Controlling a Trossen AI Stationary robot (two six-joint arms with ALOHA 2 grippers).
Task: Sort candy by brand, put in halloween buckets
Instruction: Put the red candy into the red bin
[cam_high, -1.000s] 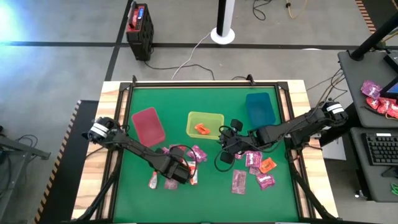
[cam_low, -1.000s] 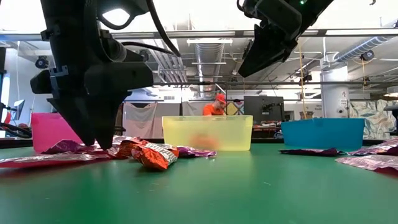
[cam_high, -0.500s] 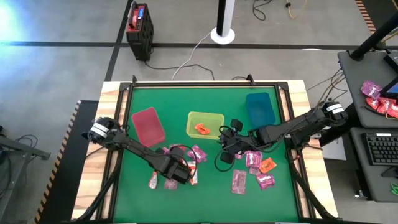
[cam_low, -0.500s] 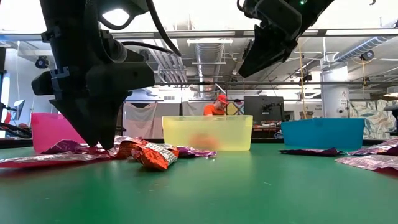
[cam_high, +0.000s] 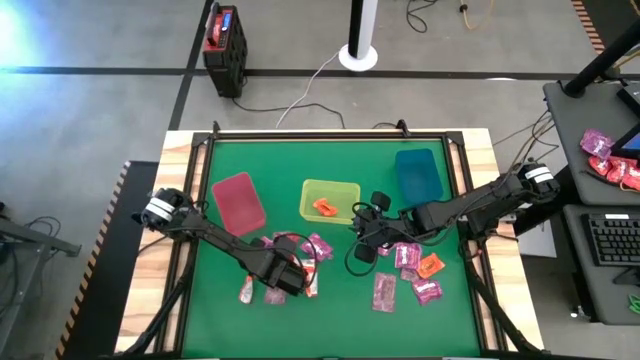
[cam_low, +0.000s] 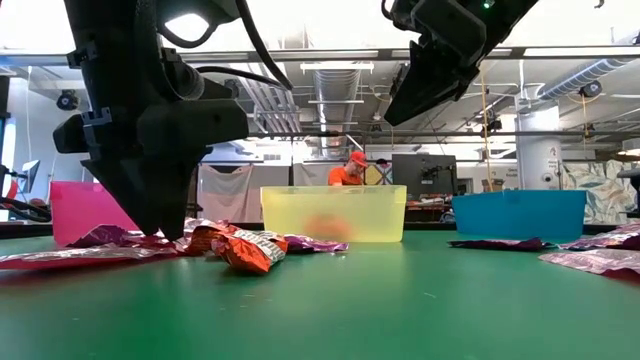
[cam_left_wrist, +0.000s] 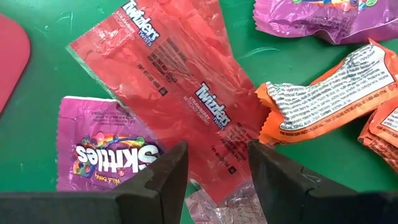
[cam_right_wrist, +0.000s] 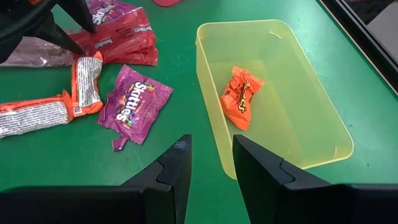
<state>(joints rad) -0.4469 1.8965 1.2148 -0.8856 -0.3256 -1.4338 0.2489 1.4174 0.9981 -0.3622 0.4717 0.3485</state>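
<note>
My left gripper (cam_left_wrist: 217, 177) is open, pointing down low over a red Twizzlers packet (cam_left_wrist: 180, 93) that lies flat in the candy pile (cam_high: 290, 262) near the table's front left. Its fingers stand on either side of the packet's near end. A purple Skittles packet (cam_left_wrist: 106, 149) and an orange-and-white packet (cam_left_wrist: 329, 93) lie beside it. My right gripper (cam_right_wrist: 211, 168) is open and empty, held high (cam_low: 400, 105) beside the yellow-green bin (cam_high: 330, 200). That bin holds one orange packet (cam_right_wrist: 241, 96). The red bin (cam_high: 238, 202) and the teal bin (cam_high: 418, 174) look empty. My left gripper's fingertips (cam_low: 160, 232) reach down to the level of the candy pile. I cannot tell whether they touch the Twizzlers packet.
More purple and orange packets (cam_high: 410, 265) lie at the front right of the green mat. A loose black cable (cam_high: 358, 255) curls under the right arm. A black box with a red top (cam_high: 224, 45) and a white disc with a pole (cam_high: 358, 52) stand on the floor beyond the table.
</note>
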